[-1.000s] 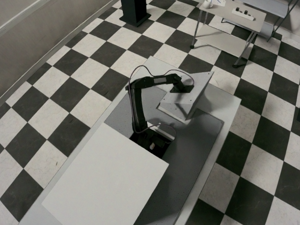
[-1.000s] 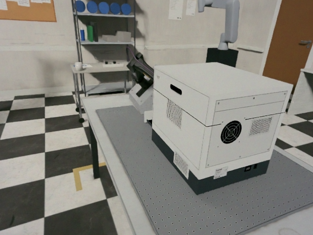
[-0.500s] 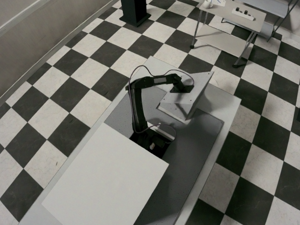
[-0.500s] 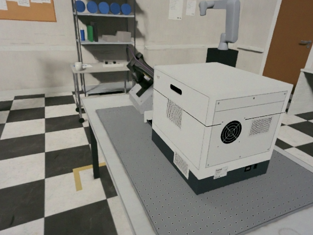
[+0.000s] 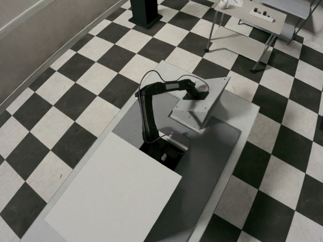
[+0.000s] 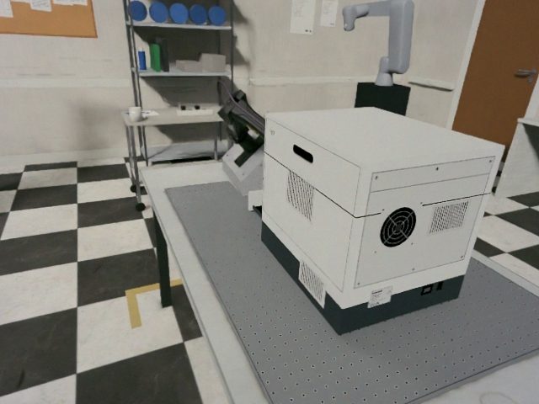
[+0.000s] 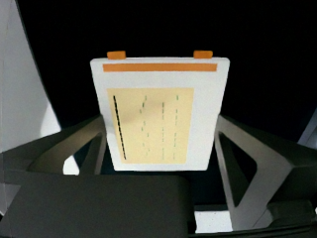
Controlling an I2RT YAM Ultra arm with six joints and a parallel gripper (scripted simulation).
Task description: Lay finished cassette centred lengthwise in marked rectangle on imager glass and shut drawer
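FINISHED [image 7: 160, 114] is a white cassette with an orange strip, two orange tabs and a cream gel window with faint bands. My gripper [image 7: 159, 119] [image 5: 195, 95] [image 6: 246, 147] is shut on its two long sides and holds it in the air against a dark background. In the top and exterior views the arm's base sits on a sloped grey stand [image 5: 206, 106] [image 6: 235, 167] at the table's far end. IM [image 5: 112, 187] [image 6: 370, 195] is a big white box on a dark base. Its drawer side faces the arm's base. The drawer is open under the gripper, partly in view; its glass is hidden.
A grey perforated board [image 5: 208, 161] [image 6: 261, 282] covers the table under IM and the arm. A wheeled side table [image 5: 250, 15] [image 6: 173, 116] with a mug stands beyond the table. A second grey arm [image 6: 393, 39] on a black pedestal [image 5: 144, 12] stands behind.
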